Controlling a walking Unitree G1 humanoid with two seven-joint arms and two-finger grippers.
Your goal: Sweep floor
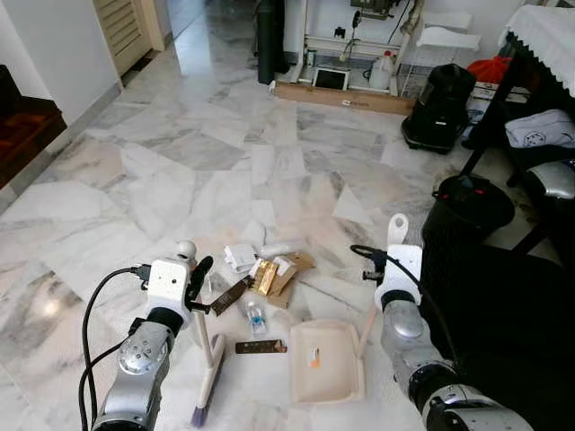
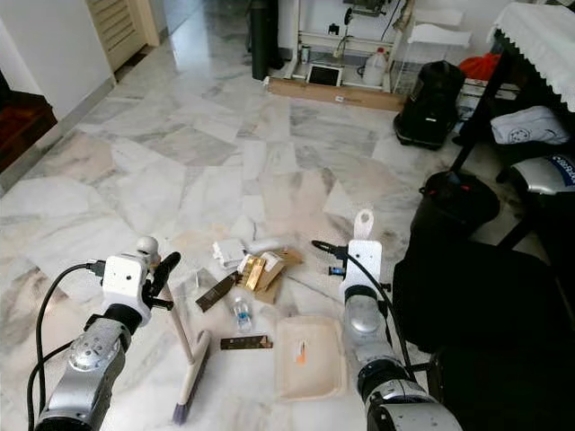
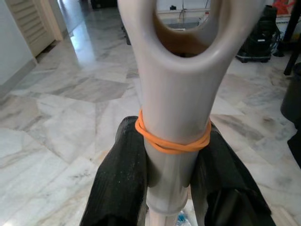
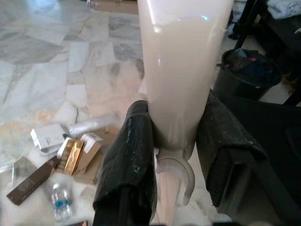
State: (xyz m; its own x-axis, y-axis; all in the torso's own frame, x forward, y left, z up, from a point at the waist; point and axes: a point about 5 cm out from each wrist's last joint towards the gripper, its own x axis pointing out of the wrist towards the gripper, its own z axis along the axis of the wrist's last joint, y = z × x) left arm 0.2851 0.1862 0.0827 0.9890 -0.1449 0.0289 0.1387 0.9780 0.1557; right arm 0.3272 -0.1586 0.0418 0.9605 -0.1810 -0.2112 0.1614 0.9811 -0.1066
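Note:
My left gripper (image 1: 197, 285) is shut on the pale handle (image 3: 176, 94) of a broom, just below an orange rubber band (image 3: 171, 143). The broom's brush head (image 1: 207, 388) rests on the marble floor in front of me. My right gripper (image 4: 175, 108) is shut on the cream handle (image 4: 181, 61) of a dustpan. The dustpan's tray (image 1: 325, 361) lies flat on the floor between my arms. Just beyond it is a pile of litter (image 1: 269, 274): small boxes, wrappers, a small plastic bottle (image 1: 256, 319) and a dark strip (image 1: 260, 347).
A black bin (image 1: 472, 206) and dark fabric (image 1: 503, 314) stand close on my right. Further back are a black bag (image 1: 438, 108), a long cardboard box (image 1: 346, 94) and a table with a white cloth (image 1: 548, 36). Open marble floor spreads ahead and to the left.

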